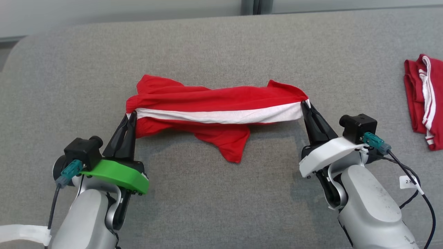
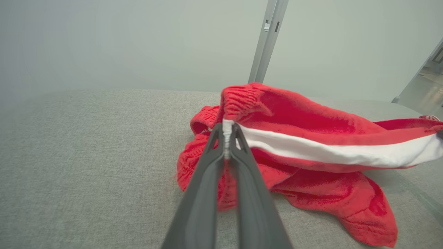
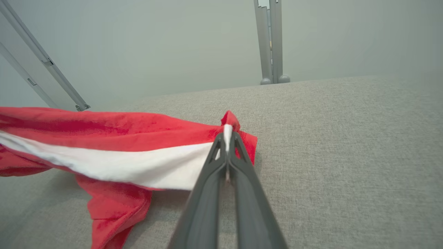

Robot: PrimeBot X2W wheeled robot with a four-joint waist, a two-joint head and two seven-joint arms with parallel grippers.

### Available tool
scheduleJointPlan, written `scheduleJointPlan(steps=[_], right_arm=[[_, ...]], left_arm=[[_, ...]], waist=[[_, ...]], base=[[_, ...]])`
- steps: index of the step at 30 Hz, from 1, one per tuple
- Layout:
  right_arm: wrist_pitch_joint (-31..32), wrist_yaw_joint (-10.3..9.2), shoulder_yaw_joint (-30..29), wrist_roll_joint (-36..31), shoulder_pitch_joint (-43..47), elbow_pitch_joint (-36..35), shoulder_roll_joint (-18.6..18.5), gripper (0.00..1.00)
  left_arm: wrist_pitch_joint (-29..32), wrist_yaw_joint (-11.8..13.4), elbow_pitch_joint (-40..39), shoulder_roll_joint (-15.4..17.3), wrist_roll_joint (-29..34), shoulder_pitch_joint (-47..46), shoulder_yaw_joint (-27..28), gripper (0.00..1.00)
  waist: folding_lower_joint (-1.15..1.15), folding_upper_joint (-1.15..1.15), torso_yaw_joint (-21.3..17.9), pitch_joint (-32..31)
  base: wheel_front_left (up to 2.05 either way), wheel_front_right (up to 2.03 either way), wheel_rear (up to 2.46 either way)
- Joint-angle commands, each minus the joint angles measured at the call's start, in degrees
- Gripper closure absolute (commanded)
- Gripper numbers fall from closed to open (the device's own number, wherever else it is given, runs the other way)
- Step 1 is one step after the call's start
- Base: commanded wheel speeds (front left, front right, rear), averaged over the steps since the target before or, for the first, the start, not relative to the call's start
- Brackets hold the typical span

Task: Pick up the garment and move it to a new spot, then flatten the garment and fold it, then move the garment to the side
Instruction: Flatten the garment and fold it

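Observation:
A red garment with a white stripe (image 1: pixel 214 107) hangs stretched between my two grippers above the grey cushion (image 1: pixel 221 52). My left gripper (image 1: pixel 130 116) is shut on its left end, near the elastic waistband (image 2: pixel 242 100). My right gripper (image 1: pixel 305 103) is shut on its right end. The white stripe (image 3: pixel 114 162) runs taut from one grip to the other. A loose red flap (image 1: pixel 230 141) droops from the middle onto the cushion. In the left wrist view the cloth is pinched at my gripper (image 2: pixel 227 133); in the right wrist view it is pinched at my gripper (image 3: pixel 227 138).
A second red garment with white stripes (image 1: pixel 424 100) lies folded at the cushion's far right edge. A pale wall and a metal post (image 3: pixel 273 41) stand behind the cushion. Bare grey fabric stretches ahead of and behind the held garment.

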Motion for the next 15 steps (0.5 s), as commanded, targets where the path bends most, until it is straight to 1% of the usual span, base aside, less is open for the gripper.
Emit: scheduleJointPlan(steps=[1, 5, 7, 10, 13, 14, 15], right_arm=[[-0.14, -0.07, 0.10, 0.40, 0.39, -0.26, -0.17, 1.00], [-0.14, -0.07, 0.04, 1.19, -1.29, -0.45, -0.23, 1.00], [-0.14, -0.07, -0.17, 1.15, -3.01, -0.80, -0.61, 1.00], [-0.14, -0.07, -0.22, 1.76, -6.32, -1.40, -1.00, 1.00], [-0.14, -0.07, -0.62, 2.14, -10.61, -1.69, -1.84, 1.00], [-0.14, -0.07, -0.71, 2.07, -12.23, -1.63, -2.07, 1.00], [-0.14, -0.07, -0.74, 2.02, -13.65, -1.42, -2.24, 1.00]], left_arm=[[0.01, 0.08, -0.71, 1.69, -0.51, 0.11, -0.84, 1.00], [0.00, 0.08, -0.88, 5.93, -2.19, -2.64, -4.38, 1.00], [0.01, 0.08, -0.57, 8.45, -3.19, -5.20, -7.04, 1.00], [0.94, 0.08, -0.98, 11.96, -5.69, -10.49, -10.69, 1.00], [2.30, 0.11, -1.33, 14.89, -8.09, -16.08, -12.40, 1.00], [2.73, 0.11, -1.38, 15.41, -9.10, -17.87, -12.68, 1.00], [3.14, 0.11, -1.32, 16.19, -9.00, -19.66, -13.23, 1.00]], waist=[[0.00, 0.00, -0.39, -7.21], [0.00, 0.00, -0.61, -12.07], [0.00, 0.00, -0.77, -13.27], [0.00, 0.00, -0.98, -14.10], [0.00, 0.00, -1.26, -14.05], [0.00, 0.00, -1.38, -13.80], [0.00, 0.00, -1.53, -13.49]], base=[[0.00, 0.00, 0.00], [0.00, 0.00, 0.00], [0.00, 0.00, 0.00], [0.00, 0.00, 0.00], [0.00, 0.00, 0.00], [0.00, 0.00, 0.00], [0.00, 0.00, 0.00]])
